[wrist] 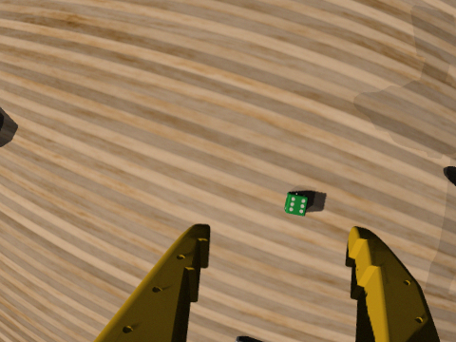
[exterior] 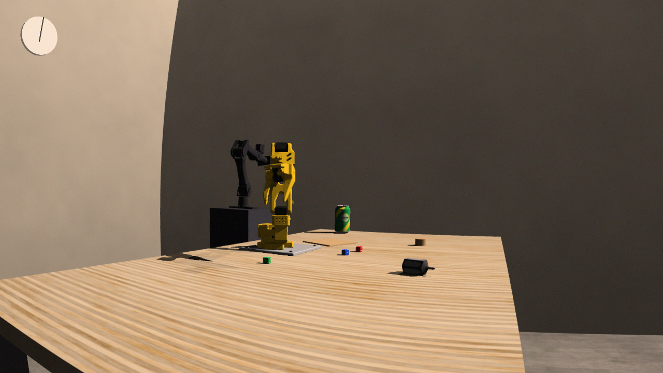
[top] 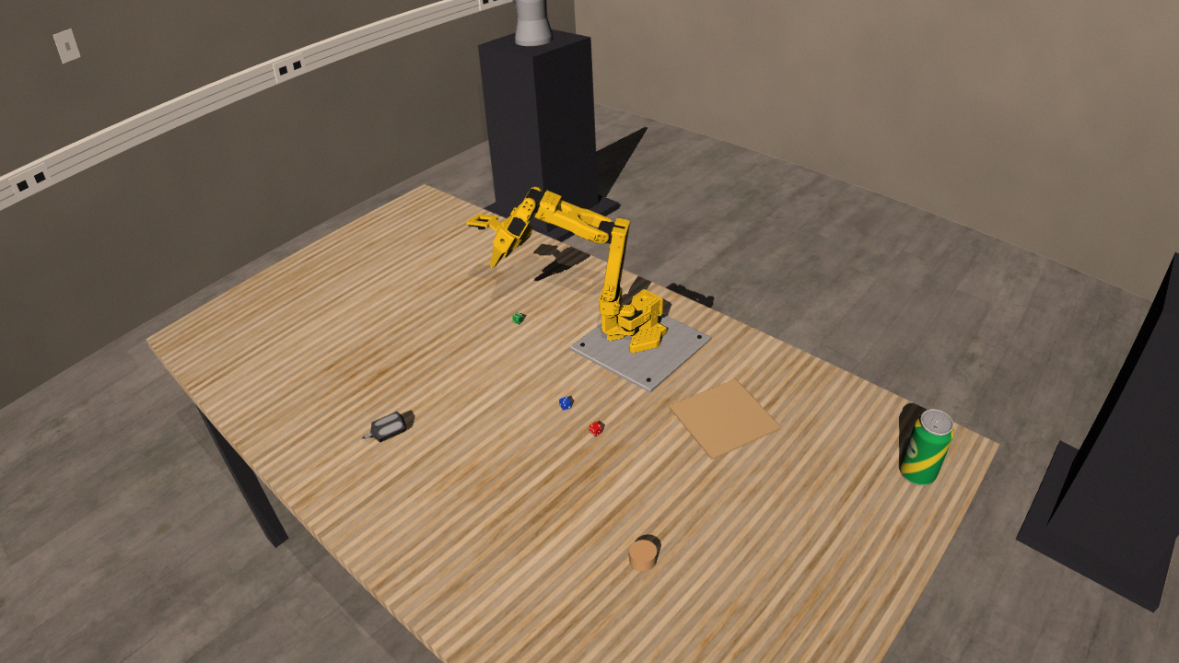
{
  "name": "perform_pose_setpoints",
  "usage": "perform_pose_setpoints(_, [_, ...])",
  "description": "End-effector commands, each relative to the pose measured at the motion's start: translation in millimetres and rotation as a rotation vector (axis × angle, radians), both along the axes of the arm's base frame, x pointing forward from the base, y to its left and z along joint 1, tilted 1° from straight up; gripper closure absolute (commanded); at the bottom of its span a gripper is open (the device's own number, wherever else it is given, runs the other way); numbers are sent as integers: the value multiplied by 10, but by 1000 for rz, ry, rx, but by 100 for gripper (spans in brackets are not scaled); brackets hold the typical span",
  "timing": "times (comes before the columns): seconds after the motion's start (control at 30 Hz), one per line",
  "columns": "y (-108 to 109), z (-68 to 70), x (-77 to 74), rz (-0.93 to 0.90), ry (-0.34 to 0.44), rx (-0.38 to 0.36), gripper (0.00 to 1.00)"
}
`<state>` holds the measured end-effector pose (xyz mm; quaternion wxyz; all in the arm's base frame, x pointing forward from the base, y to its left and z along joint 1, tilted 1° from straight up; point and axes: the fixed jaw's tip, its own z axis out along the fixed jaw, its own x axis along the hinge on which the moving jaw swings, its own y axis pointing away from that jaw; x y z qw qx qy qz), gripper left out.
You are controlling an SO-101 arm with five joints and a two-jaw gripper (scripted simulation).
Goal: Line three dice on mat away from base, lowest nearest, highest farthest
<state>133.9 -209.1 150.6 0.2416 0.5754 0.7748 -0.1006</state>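
The green die (top: 518, 318) (exterior: 267, 260) (wrist: 296, 204) lies flat on the table left of the base, six pips up in the wrist view. The blue die (top: 566, 402) (exterior: 345, 252) and the red die (top: 596, 428) (exterior: 358, 248) lie near each other on the table, in front of the base; their top numbers are too small to read. The tan square mat (top: 725, 418) (exterior: 330, 242) carries no die. My gripper (top: 495, 259) (exterior: 275, 201) (wrist: 279, 228) is part open and empty, high above the table; the green die shows beyond its fingertips in the wrist view.
The base stands on a grey plate (top: 613, 358) (exterior: 296, 250). A green can (top: 927, 453) (exterior: 342, 218) stands beyond the mat. A wooden cylinder (top: 643, 556) (exterior: 420, 242) and a dark tool-like object (top: 388, 425) (exterior: 414, 266) (wrist: 7, 128) are farther out on the table.
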Motion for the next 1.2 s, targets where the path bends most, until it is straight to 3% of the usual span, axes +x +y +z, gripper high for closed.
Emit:
perform_pose_setpoints(0.0, [-62, -9, -99, -55, 9, 28, 75])
perform_pose_setpoints(0.23, [-103, -7, -183, -97, 13, 40, 75])
perform_pose_setpoints(0.63, [-112, -70, -185, -99, 27, 66, 75])
perform_pose_setpoints(0.77, [-123, -236, -179, -100, 64, 133, 75])
perform_pose_setpoints(0.93, [-113, -555, -184, -100, 134, 260, 75])
perform_pose_setpoints(1.0, [-113, -555, -184, -100, 134, 260, 75])
perform_pose_setpoints(1.17, [-61, -868, -209, -99, 203, 387, 75])
